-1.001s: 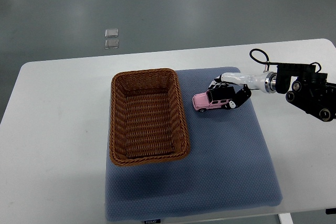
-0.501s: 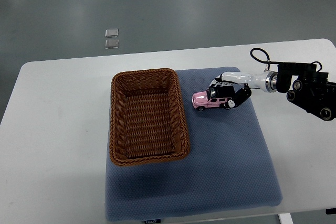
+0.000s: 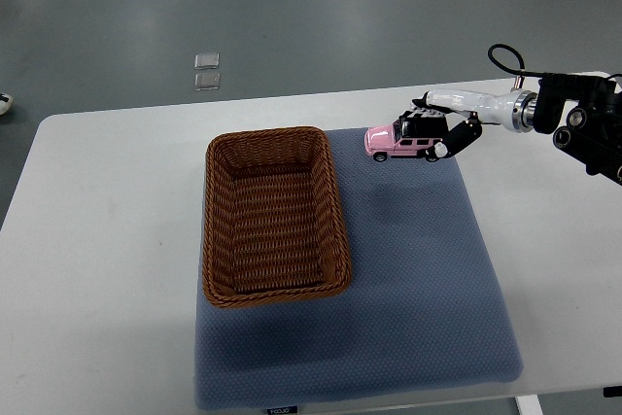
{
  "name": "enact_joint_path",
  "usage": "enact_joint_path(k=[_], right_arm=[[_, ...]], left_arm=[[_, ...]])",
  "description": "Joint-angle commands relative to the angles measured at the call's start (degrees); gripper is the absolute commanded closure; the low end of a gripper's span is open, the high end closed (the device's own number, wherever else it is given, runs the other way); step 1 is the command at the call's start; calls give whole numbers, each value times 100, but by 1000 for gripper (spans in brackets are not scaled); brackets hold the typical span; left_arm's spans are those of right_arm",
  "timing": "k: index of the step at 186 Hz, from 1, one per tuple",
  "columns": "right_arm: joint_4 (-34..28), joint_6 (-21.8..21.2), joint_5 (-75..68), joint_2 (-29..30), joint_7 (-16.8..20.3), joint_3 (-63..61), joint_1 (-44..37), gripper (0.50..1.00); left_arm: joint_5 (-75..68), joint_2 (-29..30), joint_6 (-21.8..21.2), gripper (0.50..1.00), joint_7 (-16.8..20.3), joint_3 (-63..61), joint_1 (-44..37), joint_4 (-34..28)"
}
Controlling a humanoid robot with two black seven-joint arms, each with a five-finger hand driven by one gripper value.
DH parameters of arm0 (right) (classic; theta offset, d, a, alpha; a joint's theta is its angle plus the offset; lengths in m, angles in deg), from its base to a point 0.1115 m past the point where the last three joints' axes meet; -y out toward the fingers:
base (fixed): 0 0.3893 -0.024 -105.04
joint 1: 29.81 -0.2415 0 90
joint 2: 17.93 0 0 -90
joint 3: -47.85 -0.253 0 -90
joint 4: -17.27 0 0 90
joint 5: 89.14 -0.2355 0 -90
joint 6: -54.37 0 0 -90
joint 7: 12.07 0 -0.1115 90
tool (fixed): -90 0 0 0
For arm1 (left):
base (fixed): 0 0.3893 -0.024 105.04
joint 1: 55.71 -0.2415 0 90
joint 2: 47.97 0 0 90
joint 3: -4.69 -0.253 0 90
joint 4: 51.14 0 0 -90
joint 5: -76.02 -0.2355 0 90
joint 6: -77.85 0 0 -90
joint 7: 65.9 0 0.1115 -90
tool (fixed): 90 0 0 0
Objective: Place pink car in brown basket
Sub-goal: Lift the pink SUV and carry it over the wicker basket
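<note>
While the right robot hand (image 3: 442, 133) clamps the pink car (image 3: 403, 141) aloft, right of the brown basket (image 3: 273, 214), the pickup looks done; carrying it over and releasing remain.

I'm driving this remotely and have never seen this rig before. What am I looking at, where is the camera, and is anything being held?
There is one camera, looking steeply down from the robot's own side. The black and white arm entering from the picture's right ends in the right hand, whose fingers are closed on the pink car. A faint shadow on the mat below suggests the car is lifted. On the white table lies a blue mat, and on its left part sits the brown basket, with nothing inside. The car is to the basket's right, not over it. The left arm is out of view.
</note>
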Motion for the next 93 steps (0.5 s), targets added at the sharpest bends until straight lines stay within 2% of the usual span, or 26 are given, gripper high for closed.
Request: enact_joint_path(k=[1, 46, 93], right_arm=[[1, -67, -5, -30, -30, 0, -203, 1000], [-52, -85, -5, 225, -241, 9, -581, 1000], [-61, -120, 100, 1253, -197, 202, -994, 1000]], left_arm=[[0, 0, 3, 500, 0, -4, 1, 0], [0, 0, -6, 500, 0, -4, 1, 0], [0, 0, -6, 500, 0, -4, 1, 0]])
